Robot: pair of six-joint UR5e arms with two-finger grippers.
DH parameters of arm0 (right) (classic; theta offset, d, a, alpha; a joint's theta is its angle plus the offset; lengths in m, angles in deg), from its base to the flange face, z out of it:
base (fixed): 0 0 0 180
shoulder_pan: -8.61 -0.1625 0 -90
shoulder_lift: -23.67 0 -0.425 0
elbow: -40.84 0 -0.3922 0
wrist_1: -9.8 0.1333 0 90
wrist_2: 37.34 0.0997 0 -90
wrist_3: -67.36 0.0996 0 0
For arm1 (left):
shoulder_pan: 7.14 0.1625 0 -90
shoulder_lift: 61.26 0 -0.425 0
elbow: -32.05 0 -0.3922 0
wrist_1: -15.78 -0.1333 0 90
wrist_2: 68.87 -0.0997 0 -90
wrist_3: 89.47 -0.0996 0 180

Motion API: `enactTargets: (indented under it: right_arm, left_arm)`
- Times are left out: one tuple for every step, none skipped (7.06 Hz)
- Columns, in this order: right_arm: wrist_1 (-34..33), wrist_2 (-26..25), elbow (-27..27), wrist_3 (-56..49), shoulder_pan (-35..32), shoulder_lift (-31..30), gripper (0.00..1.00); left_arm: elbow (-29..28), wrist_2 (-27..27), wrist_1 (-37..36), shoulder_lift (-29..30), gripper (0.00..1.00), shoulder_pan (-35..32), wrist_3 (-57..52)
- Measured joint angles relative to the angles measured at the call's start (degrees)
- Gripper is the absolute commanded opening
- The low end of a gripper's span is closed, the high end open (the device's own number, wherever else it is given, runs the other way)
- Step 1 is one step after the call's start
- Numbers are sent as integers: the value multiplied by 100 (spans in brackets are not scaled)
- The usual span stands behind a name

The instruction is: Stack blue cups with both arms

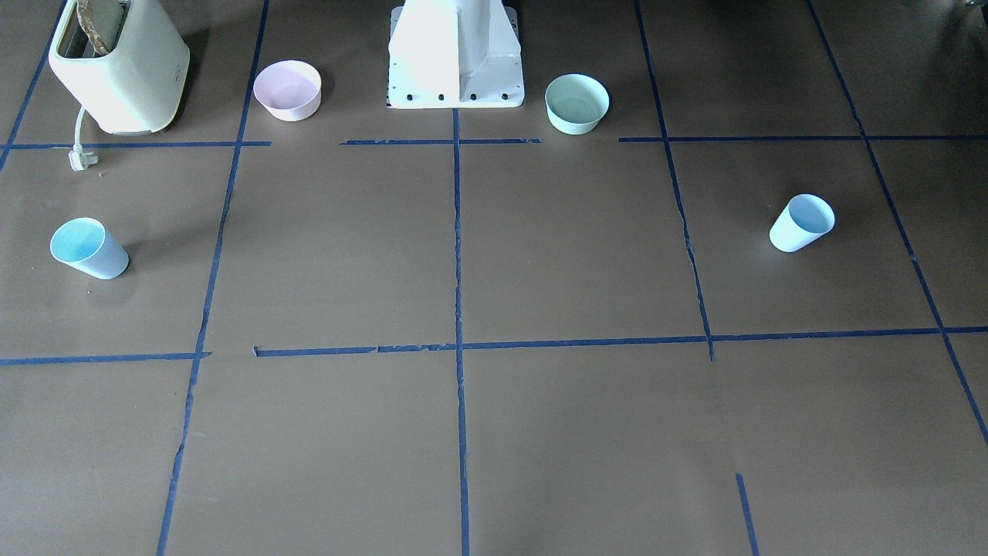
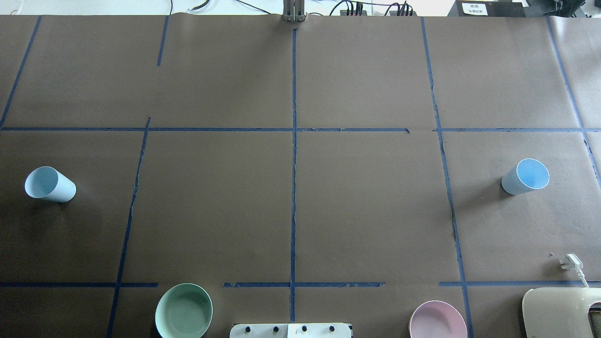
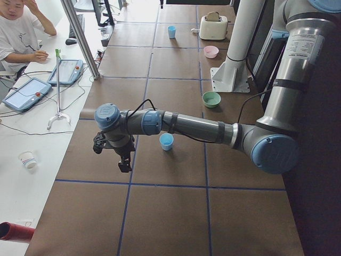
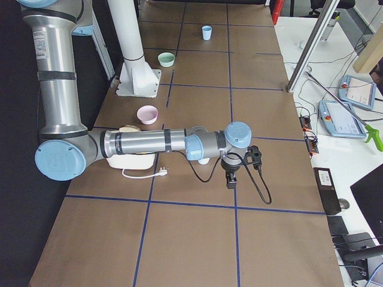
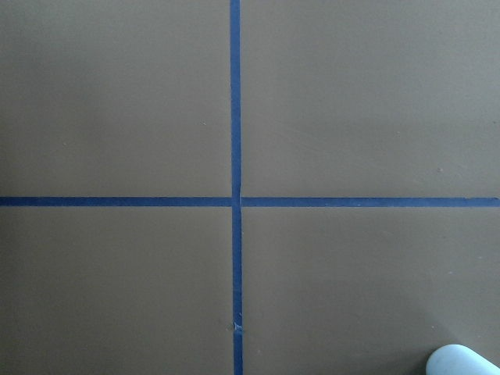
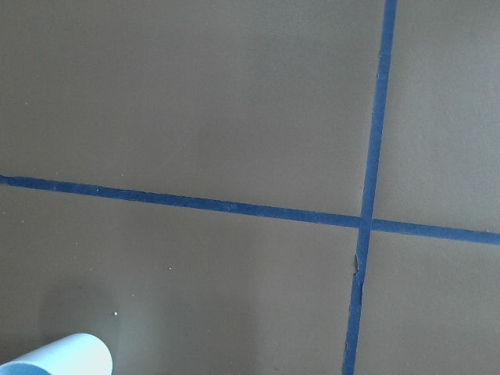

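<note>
Two pale blue cups stand upright on the brown table, far apart. One cup (image 1: 803, 222) is on my left side (image 2: 49, 184), and the other cup (image 1: 89, 247) is on my right side (image 2: 526, 176). My left gripper (image 3: 126, 166) hangs above the table, beside the near cup (image 3: 167, 141) on the side away from my base. My right gripper (image 4: 230, 184) hangs likewise, past its cup, which the arm mostly hides. Both grippers show only in the side views, and both are open. A cup's bottom end shows in the left wrist view (image 5: 461, 361) and a cup rim in the right wrist view (image 6: 62, 355).
A mint-green bowl (image 1: 576, 103) and a pink bowl (image 1: 288, 89) flank the white pedestal (image 1: 455, 54). A cream toaster (image 1: 123, 66) with its loose plug (image 1: 81, 158) stands on my right side. An operator (image 3: 16, 32) sits beyond the table's far edge.
</note>
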Motion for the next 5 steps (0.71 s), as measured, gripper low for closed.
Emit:
enactTargets:
  right_arm:
    - [3, 5, 40, 8, 0, -33, 100]
    - [4, 0, 54, 8, 1, -72, 100]
    - [5, 1, 68, 13, 2, -103, 100]
    - [5, 5, 64, 22, 2, -127, 100]
    - [5, 7, 60, 26, 2, -136, 100]
  left_arm:
    - [34, -6, 33, 11, 100, -1, 24]
    - [102, 0, -39, 36, 100, 2, 49]
    - [150, -3, -100, 34, 100, 17, 64]
    - [173, -12, -114, 34, 100, 38, 72]
    - [188, -7, -99, 35, 100, 63, 75]
